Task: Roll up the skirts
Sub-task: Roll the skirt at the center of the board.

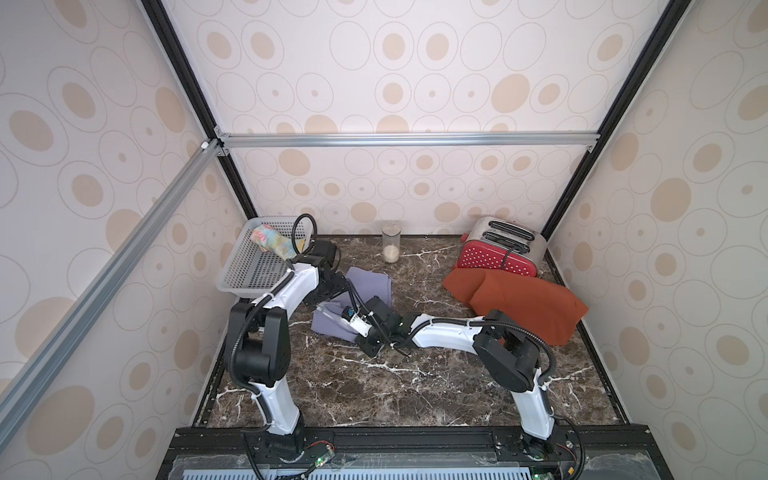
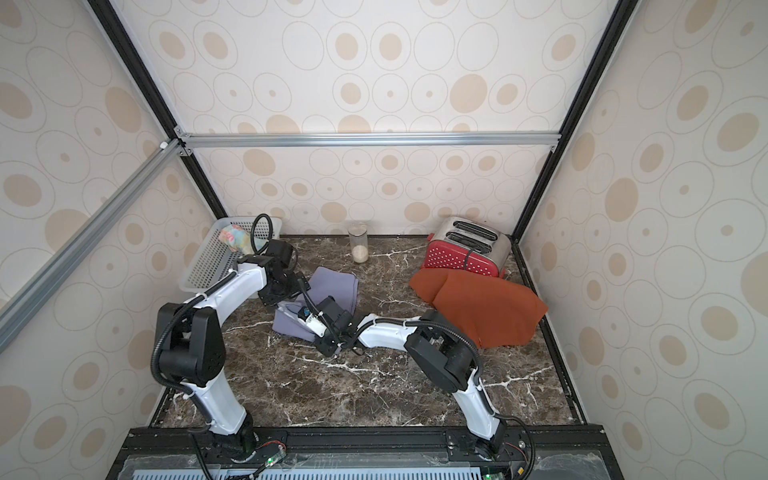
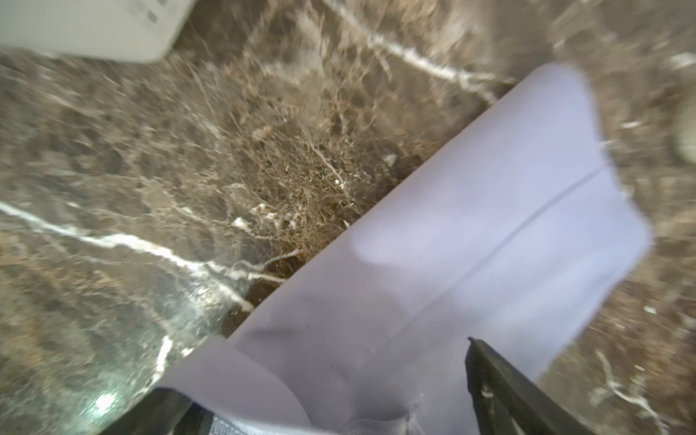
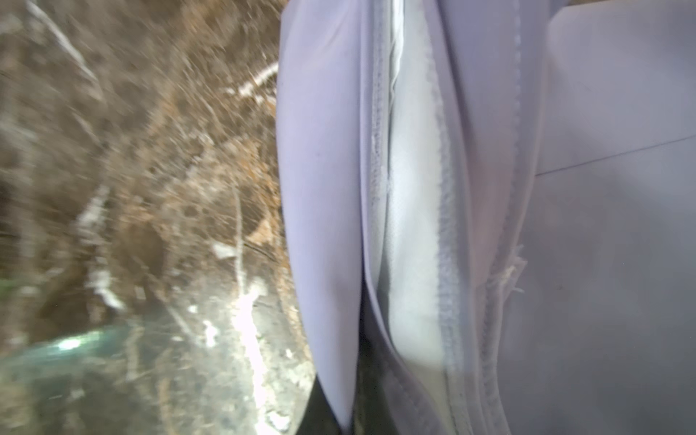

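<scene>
The lavender skirt lies partly folded at the middle left of the marble table. My left gripper reaches down onto its left part. In the left wrist view that gripper is open, its fingers wide apart with lavender cloth lying between them. My right gripper comes in from the right and is shut on a fold of the lavender skirt at its seam. The rust-orange skirt lies spread at the right. The floral skirt sits rolled in the basket.
A white mesh basket stands at the back left, close behind my left arm. A red toaster is at the back right, touching the orange skirt. A clear jar stands at the back centre. Patterned walls enclose three sides.
</scene>
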Robot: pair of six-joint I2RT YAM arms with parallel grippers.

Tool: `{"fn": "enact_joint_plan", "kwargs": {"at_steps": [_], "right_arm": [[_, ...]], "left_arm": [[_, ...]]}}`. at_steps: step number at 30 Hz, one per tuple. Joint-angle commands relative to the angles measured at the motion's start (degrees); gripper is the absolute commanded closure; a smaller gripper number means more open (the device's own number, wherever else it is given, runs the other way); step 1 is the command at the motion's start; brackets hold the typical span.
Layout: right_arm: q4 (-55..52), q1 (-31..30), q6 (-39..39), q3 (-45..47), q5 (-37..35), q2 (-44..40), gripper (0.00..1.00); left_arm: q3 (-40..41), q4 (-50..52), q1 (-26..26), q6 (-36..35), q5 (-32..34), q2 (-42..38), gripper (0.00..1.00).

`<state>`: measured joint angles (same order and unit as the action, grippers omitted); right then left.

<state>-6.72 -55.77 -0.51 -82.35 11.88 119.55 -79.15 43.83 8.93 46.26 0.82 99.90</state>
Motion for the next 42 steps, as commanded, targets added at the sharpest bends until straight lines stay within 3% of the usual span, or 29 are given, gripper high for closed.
{"fn": "enact_joint_plan", "kwargs": {"at_steps": [1, 6, 9, 18, 25, 30, 33, 36, 42], "right_arm": [[-9.07, 2.27, 7.66, -2.27, 14.1, -1.24, 1.0], [-12.82, 3.65, 11.55, -5.45, 18.67, -0.13, 1.0], [-14.86, 3.74, 11.4, -6.63, 18.98, 0.46, 1.0], [-14.04, 3.34, 10.01, -2.53, 14.03, 0.46, 1.0], [-13.97, 3.12, 10.25, -1.72, 14.19, 2.55, 1.0], [-14.89, 3.12, 10.71, -2.72, 15.02, 3.7, 1.0], [-14.81, 3.17, 10.79, -2.74, 15.57, 3.64, 1.0], [-15.12, 3.13, 10.45, -3.26, 15.54, 4.14, 1.0], [-16.28, 3.14, 8.97, -4.22, 13.26, 4.38, 1.0]], "left_arm": [[2.85, 1.03, -1.3, -1.81, 5.08, -7.02, 0.01], [9.73, 0.33, -2.52, -3.1, 7.21, -13.83, 0.01], [11.1, -2.19, -5.24, -4.39, 1.61, -14.13, 0.01], [3.14, -6.91, -5.43, -1.17, -13.69, -2.67, 0.01], [-7.44, -5.79, -6.45, 4.05, -18.67, 4.95, 0.01], [-16.97, -2.79, -9.5, 5.16, -18.03, 8.74, 0.01], [-17.93, -2.79, -10.05, 5.16, -18.03, 8.01, 0.01], [-13.86, -2.87, -10.09, 10.2, -13.64, 6.55, 0.01], [-4.38, -5.73, -10.25, 13.22, -12.22, 2.98, 0.01]]}}
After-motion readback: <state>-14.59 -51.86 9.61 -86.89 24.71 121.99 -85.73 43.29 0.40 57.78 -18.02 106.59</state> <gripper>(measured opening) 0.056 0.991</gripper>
